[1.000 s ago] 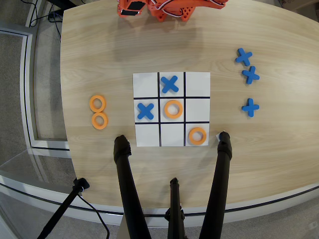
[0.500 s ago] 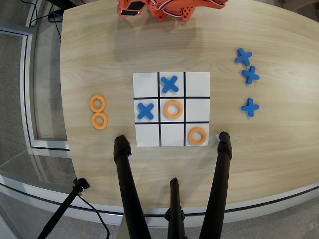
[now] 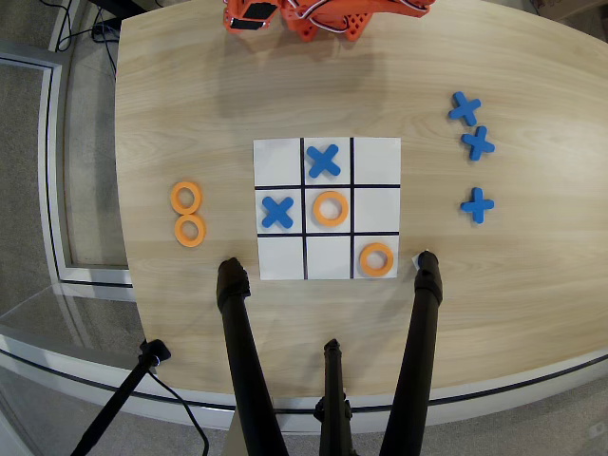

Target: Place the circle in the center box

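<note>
Overhead view: a pale wooden table (image 3: 285,85) fills most of the picture, with the white board (image 3: 376,160) near its middle. The orange arm (image 3: 323,14) sits folded at the top edge, mostly cut off, well apart from the board; its gripper cannot be made out, so whether the jaws are released or clenched cannot be told. The circle (image 3: 330,208) lies flat inside the center box (image 3: 330,190), far from the arm.
</note>
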